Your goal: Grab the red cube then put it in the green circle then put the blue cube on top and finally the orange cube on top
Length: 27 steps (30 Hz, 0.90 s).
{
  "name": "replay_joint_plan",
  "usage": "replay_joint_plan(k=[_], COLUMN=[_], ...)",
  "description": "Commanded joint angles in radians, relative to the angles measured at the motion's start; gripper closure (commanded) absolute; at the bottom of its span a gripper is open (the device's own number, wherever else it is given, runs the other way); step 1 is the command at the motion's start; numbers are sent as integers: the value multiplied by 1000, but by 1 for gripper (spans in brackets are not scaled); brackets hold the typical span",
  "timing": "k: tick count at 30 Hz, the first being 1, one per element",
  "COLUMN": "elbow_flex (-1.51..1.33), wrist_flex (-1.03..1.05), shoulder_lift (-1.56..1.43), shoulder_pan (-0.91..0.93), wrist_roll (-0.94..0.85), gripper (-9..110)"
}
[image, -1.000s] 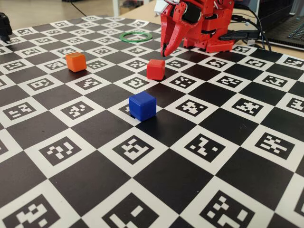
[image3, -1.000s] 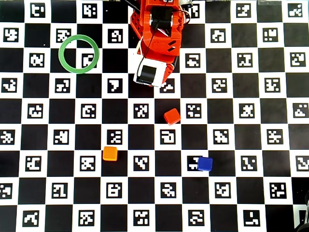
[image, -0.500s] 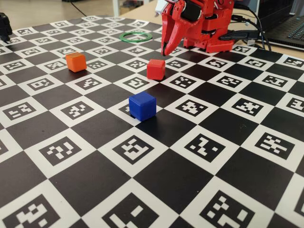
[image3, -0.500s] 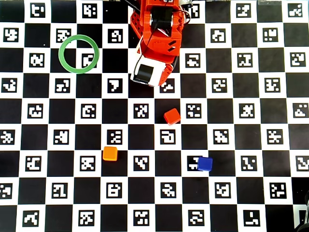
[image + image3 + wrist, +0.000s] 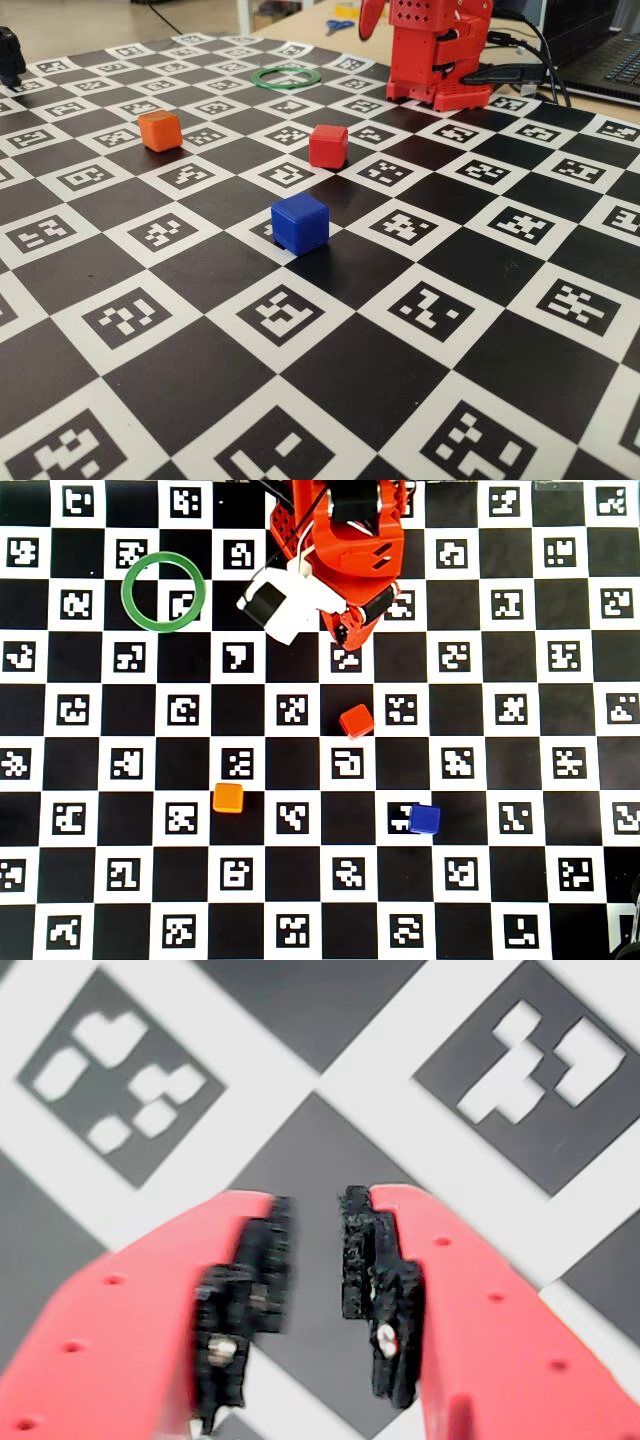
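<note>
**Red gripper hangs slightly parted and empty over a checkered table**

In the wrist view the gripper (image 5: 310, 1260) fills the lower half of the frame: two smooth red plastic fingers with small screw holes, each faced on the inside with a rough black pad. A narrow gap separates the pads, and nothing sits between them. Behind them lies the table (image 5: 330, 1070), a flat matte checkerboard of black squares and white squares printed with blocky black code markers. The picture is slightly blurred.

In the overhead view the gripper (image 5: 345, 635) points down the frame from the red arm (image 5: 350, 540), which carries a white and black block on the side toward the left of the frame. The red cube (image 5: 356, 721), small, matte, with softly rounded edges, sits on the table a little below the gripper tip, apart from it. The orange cube (image 5: 228, 797) lies farther below and to the left. The blue cube (image 5: 424, 818) lies farther below and to the right. The green circle (image 5: 126, 598), a thin flat hollow ring, lies well to the left of the gripper, about level with it. All three cubes are the same size and stand well apart.
</note>
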<state>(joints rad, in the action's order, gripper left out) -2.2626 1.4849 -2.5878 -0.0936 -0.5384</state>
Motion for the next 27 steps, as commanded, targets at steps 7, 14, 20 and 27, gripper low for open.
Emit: replay_joint_plan(k=[7,14,20,27], elbow_flex=[293,382,388,342], wrist_flex=[29,28,-26,-114], shoulder_lift=[276,428,485,577], shoulder_pan=[-12,-15,-48,-81], wrist_roll=[150,258,313,304], gripper=[71,61,57,56])
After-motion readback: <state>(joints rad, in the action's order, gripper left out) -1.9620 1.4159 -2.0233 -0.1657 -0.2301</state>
